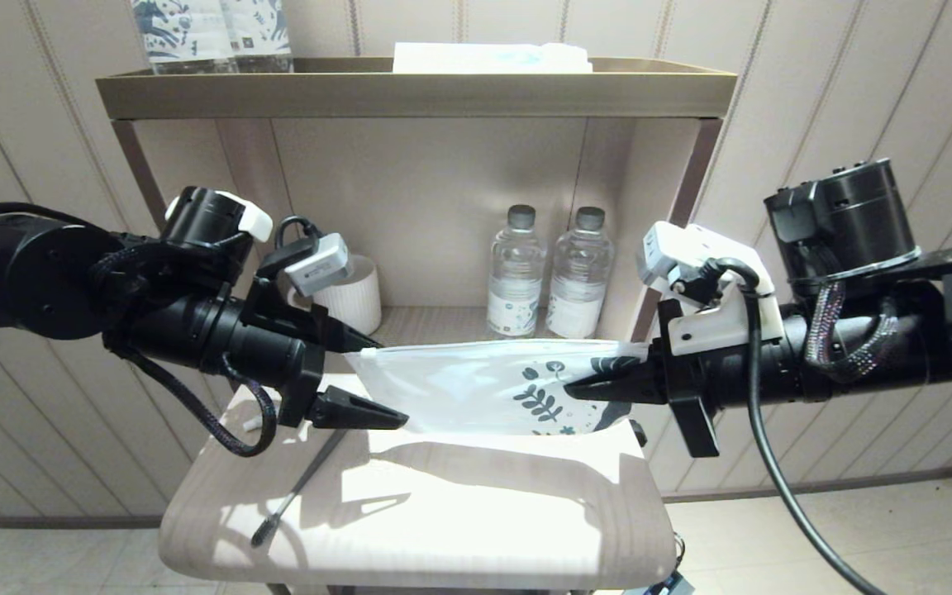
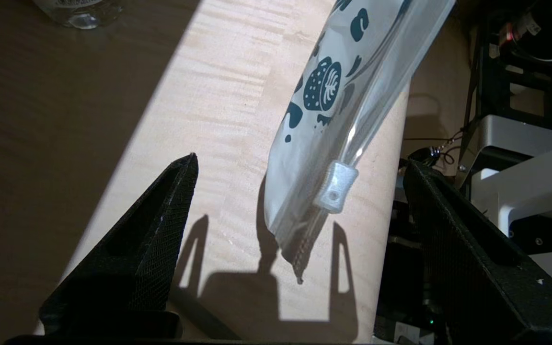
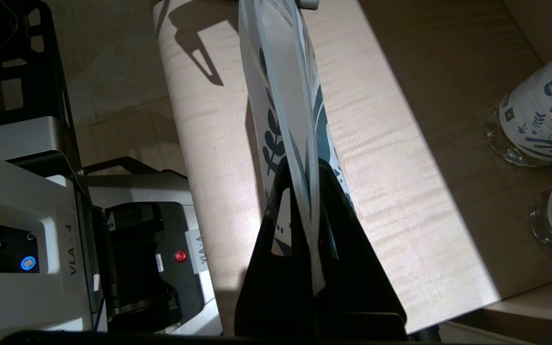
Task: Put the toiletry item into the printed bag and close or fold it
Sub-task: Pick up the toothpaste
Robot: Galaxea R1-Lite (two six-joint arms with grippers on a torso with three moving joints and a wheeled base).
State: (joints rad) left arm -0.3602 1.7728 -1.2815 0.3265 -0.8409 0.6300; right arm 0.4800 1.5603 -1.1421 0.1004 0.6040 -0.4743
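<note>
Behind the printed bag stand two water bottles, close together.

head camera faces shelf; wrist cameras close, sharing printed bag.

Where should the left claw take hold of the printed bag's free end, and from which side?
Best bet: the zipper strip at the free end of the printed bag, just beyond the clear slider. The right claw holds the printed end clamped, so the bag hangs edge-on above the table. The open left claw already straddles that end; coming straight along the bag's length and closing across its thin faces looks right.
</note>
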